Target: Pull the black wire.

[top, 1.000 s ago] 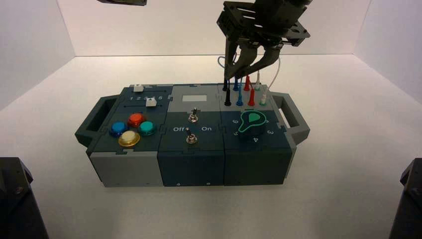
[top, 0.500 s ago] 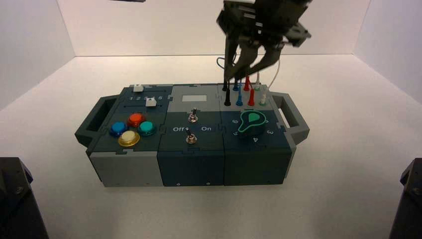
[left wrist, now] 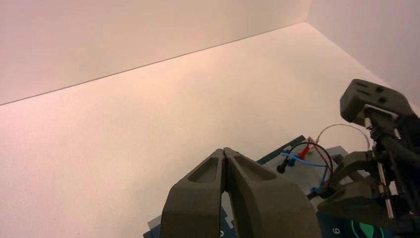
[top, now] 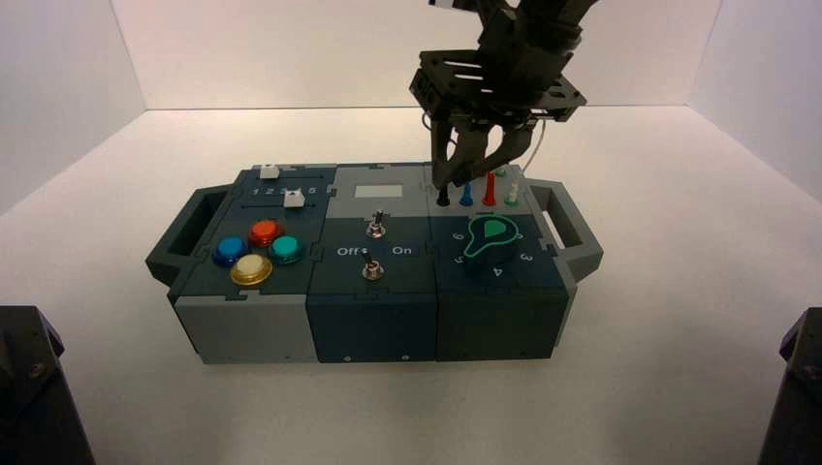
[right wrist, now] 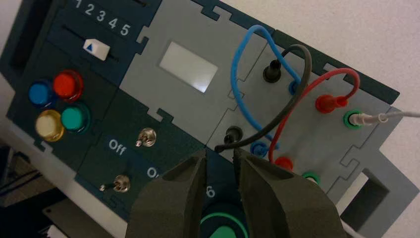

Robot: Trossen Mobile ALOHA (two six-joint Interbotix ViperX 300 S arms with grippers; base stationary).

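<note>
The black wire (right wrist: pixel 303 52) arches over the box's back right block, between a far black plug (right wrist: pixel 271 72) and a near black plug (right wrist: pixel 231 135). My right gripper (right wrist: pixel 220 156) hangs just above the near plug, which shows in the high view (top: pixel 443 197). Its fingers are open a narrow gap, with the wire's near end right at the fingertips and not clamped. In the high view my right gripper (top: pixel 463 176) is low over the plug rows. My left gripper (left wrist: pixel 225 149) is shut and empty, held high beside the box. From there the black wire (left wrist: pixel 317 147) shows beside the right gripper.
A blue wire loop (right wrist: pixel 237 74), a red wire loop (right wrist: pixel 341 74) and a white plug (right wrist: pixel 369 118) crowd the same block. The green knob (top: pixel 490 237) sits just in front of the plugs. Two toggle switches (top: pixel 377 226) and coloured buttons (top: pixel 252 250) lie to the left on the box (top: pixel 378 320).
My right gripper has come down from above the wire loops to the front black plug and tilted more steeply down. The wires and plugs have not moved.
</note>
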